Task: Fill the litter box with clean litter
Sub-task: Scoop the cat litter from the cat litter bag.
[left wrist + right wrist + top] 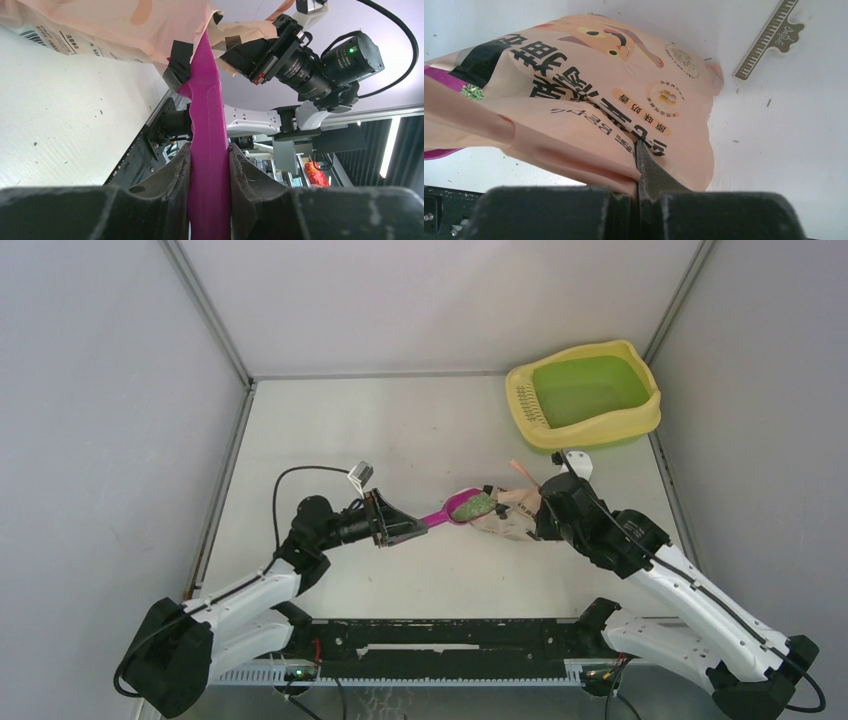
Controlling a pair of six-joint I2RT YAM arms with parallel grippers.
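From above, the left gripper (405, 527) is clamped on the handle of a magenta scoop (445, 514). The scoop's bowl carries a heap of greenish-grey litter (476, 506) right at the mouth of the bag (510, 520). The right gripper (540, 510) holds that bag. The litter box (590, 433) sits well apart, in the far right corner of the table (400, 430), and its green basin looks bare. The load should therefore travel level and slowly, bowl up, and tip only once over the basin.

At the left wrist, rough dark fingers (172, 175) press both sides of the smooth, glossy plastic handle. Loose specks dot the white tabletop.

At the right wrist, the fingers (651, 175) are pinched together on a fold of the bag — soft, creased, matte film printed with a cat. A toothed tan strip (769, 37) lies near it.
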